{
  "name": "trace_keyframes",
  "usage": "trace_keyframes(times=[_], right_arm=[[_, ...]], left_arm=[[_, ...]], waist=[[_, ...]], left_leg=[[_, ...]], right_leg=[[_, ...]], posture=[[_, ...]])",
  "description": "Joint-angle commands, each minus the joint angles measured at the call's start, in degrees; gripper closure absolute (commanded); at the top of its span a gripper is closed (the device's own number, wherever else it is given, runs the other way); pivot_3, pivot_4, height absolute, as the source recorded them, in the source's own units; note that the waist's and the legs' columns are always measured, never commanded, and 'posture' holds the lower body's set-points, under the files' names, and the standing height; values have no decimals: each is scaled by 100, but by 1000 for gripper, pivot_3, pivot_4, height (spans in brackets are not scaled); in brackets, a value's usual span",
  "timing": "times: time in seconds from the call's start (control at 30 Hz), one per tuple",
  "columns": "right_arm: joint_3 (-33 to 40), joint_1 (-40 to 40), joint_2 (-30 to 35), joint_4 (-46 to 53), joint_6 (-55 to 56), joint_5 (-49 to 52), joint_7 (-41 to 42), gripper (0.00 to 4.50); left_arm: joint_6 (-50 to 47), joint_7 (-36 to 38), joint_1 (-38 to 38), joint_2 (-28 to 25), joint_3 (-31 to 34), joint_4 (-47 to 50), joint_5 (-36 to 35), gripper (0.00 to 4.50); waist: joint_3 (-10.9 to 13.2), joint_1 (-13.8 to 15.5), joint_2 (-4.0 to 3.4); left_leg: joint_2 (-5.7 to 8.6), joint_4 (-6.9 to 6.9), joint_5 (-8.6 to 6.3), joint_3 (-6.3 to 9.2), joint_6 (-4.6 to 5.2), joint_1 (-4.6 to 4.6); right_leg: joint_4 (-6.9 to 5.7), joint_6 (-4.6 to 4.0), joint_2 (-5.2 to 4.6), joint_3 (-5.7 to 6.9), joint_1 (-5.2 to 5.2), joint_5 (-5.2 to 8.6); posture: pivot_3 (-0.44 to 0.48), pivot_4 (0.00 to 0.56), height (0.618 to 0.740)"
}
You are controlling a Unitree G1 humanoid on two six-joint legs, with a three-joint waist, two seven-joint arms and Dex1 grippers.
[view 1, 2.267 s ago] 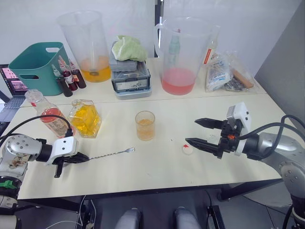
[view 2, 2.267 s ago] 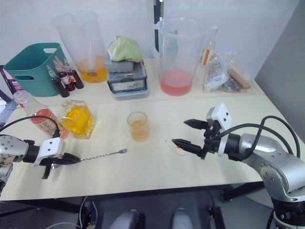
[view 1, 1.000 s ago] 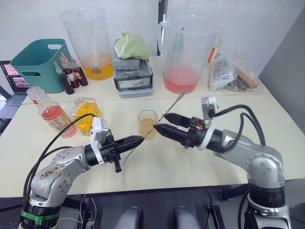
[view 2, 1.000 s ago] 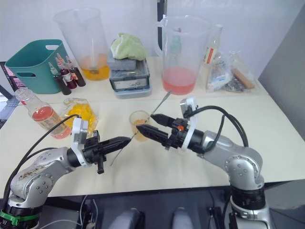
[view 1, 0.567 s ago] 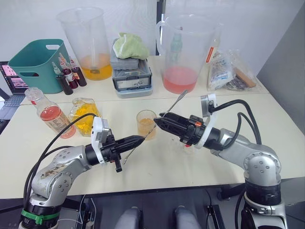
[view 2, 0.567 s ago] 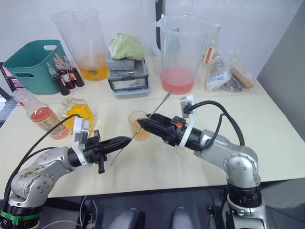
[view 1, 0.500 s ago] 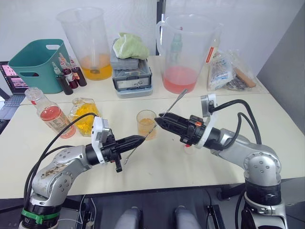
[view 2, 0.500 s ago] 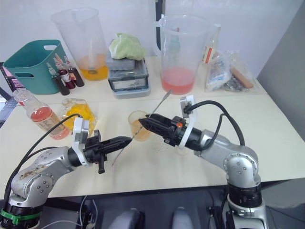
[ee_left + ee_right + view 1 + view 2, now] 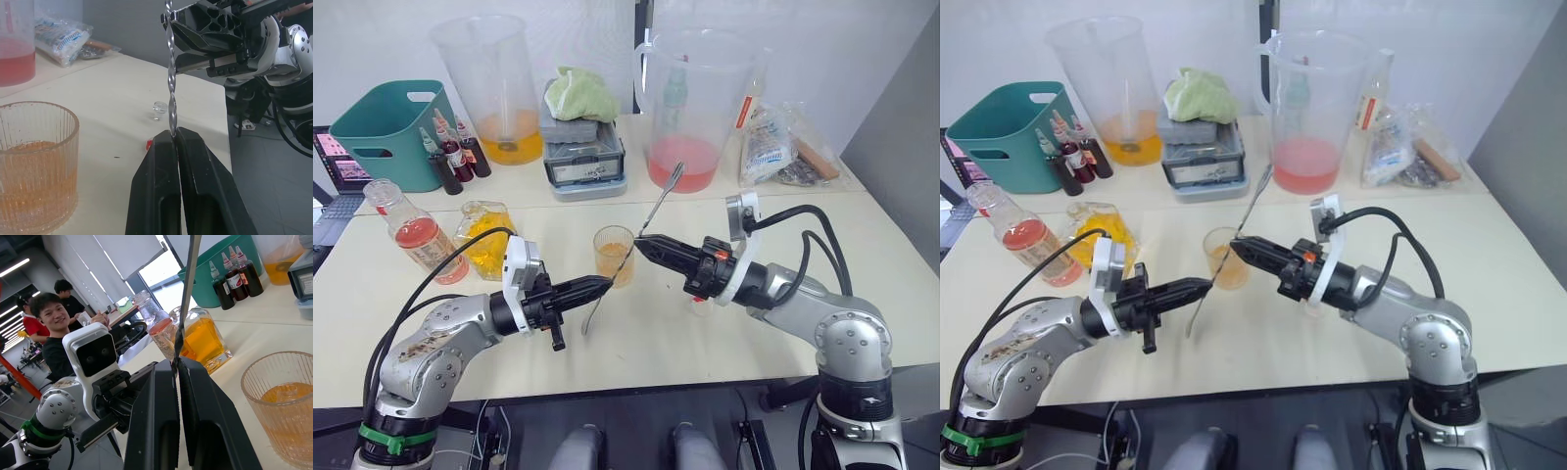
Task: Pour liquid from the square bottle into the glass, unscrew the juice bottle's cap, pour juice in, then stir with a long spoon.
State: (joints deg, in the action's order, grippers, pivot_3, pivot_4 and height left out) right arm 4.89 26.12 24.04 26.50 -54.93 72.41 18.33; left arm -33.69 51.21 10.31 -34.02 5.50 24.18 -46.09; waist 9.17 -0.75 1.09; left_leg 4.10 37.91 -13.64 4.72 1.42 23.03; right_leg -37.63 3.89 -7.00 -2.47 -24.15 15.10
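Above the cream worktop (image 9: 773,220), just beside the ribbed clear glass (image 9: 613,257) of orange liquid, a thin twisted silver long spoon (image 9: 651,214) slants upward — both the left pincer (image 9: 606,284) and the right pincer (image 9: 641,244) are clamped on its stem. Right wrist view shows people seated behind.
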Motion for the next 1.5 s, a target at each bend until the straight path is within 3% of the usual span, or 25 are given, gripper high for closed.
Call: trace_keyframes(times=[0.03,0.13,0.33,0.6,0.9,1.1,1.5], right_arm=[[91,115,64,92,129,-7,46,4434],[105,134,77,70,151,-69,44,4434],[117,189,88,-18,168,-186,76,4500],[108,253,124,-78,189,-369,177,4500],[445,1489,310,-350,205,-94,338,4500],[421,2600,240,-1016,512,-688,247,4500],[-512,2577,-1,-1673,810,-2208,1047,4500]], left_arm=[[-8,-57,48,-50,83,82,-18,4500],[-186,-163,54,-37,171,62,-192,4500],[-546,-140,69,-114,259,61,-581,2598],[-456,-186,-162,-306,518,25,-405,19],[25,-7,-677,-694,866,-178,160,19],[245,-21,-778,-691,807,-183,471,19],[343,-106,-797,-591,736,-156,676,19]], waist=[[0,0,0],[0,2,0],[0,-3,0],[0,-4,0],[0,3,0],[0,-1,0],[0,-12,0]], left_leg=[[0,0,0,0,0,0],[0,0,0,0,0,0],[0,0,0,0,0,-1],[0,0,0,0,0,0],[-3,-4,0,-2,0,0],[-3,-4,0,-5,0,2],[-2,-5,-1,-5,0,12]], right_leg=[[0,0,0,0,0,0],[0,0,0,0,0,0],[-1,0,0,0,0,0],[-1,0,0,0,-1,0],[4,-1,1,1,-5,0],[2,-2,-2,4,-10,-1],[0,-5,-5,4,-19,-3]], posture=[[0,150,740],[0,150,740],[0,150,740],[0,150,740],[0,150,740],[0,150,740],[0,150,740]])
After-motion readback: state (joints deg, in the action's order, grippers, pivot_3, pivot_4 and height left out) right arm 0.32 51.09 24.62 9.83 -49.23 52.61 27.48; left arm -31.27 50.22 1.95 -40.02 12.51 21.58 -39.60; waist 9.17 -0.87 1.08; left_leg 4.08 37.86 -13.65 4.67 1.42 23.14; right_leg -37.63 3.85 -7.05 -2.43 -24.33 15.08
